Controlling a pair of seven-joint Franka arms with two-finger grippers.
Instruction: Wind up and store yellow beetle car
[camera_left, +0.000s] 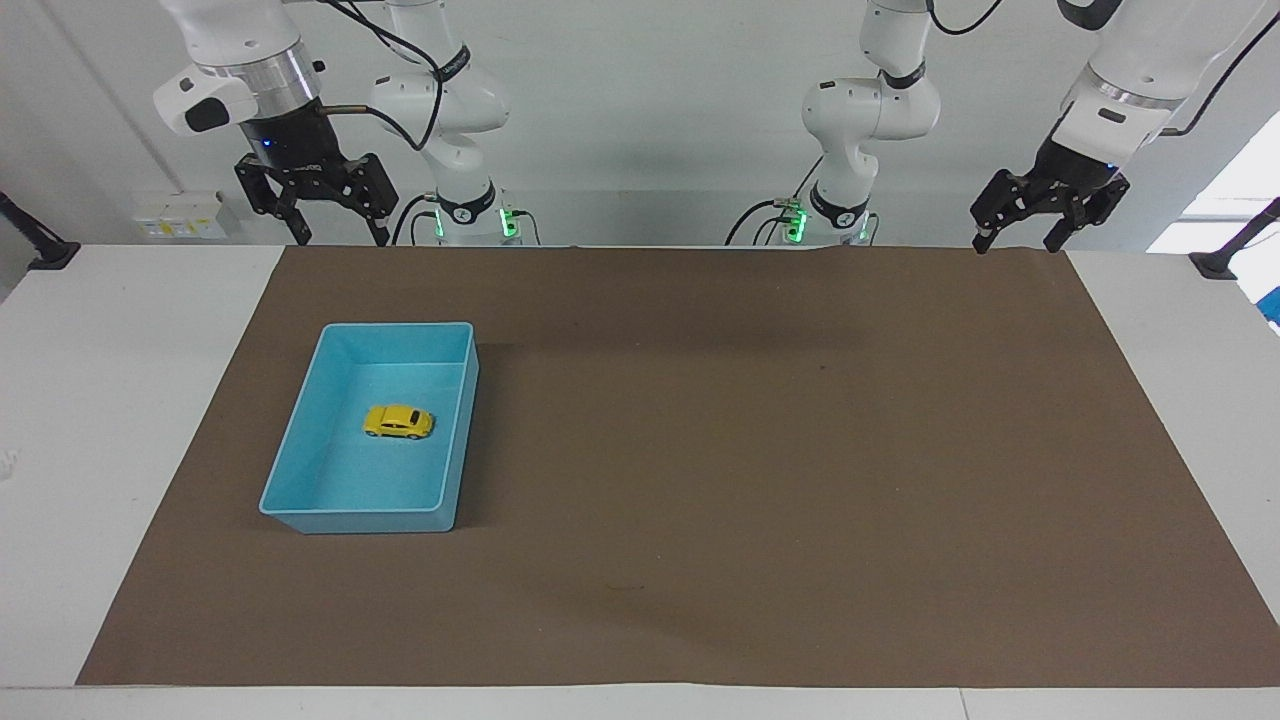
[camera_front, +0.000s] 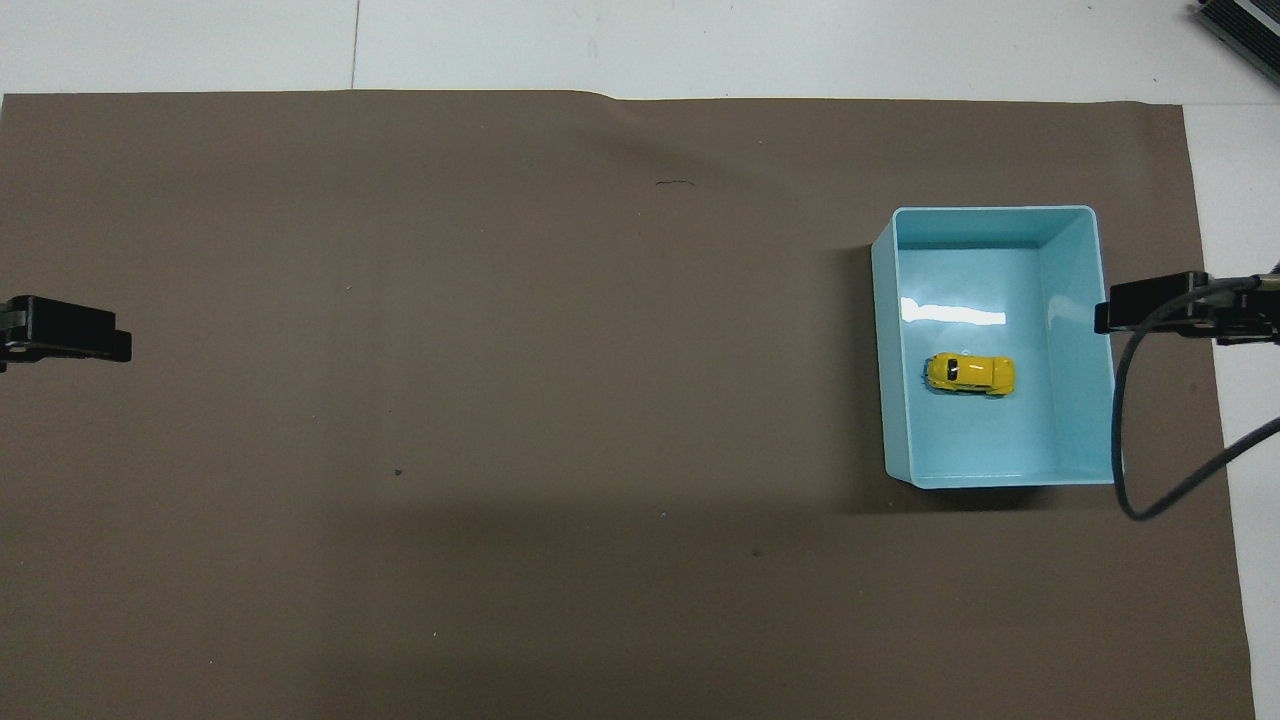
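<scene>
The yellow beetle car (camera_left: 398, 421) (camera_front: 969, 373) stands on its wheels on the floor of the light blue bin (camera_left: 462, 430) (camera_front: 880, 350), about mid-bin. My right gripper (camera_left: 342, 238) (camera_front: 1150, 305) hangs open and empty, high over the mat's edge at the right arm's end. In the overhead view it shows just off the bin's rim toward the right arm's end of the table. My left gripper (camera_left: 1015, 243) (camera_front: 65, 335) waits open and empty, raised over the mat's edge at the left arm's end.
A brown mat (camera_left: 750, 450) covers most of the white table, and the bin sits on it toward the right arm's end. A grey cable (camera_front: 1125, 450) loops down from the right arm beside the bin.
</scene>
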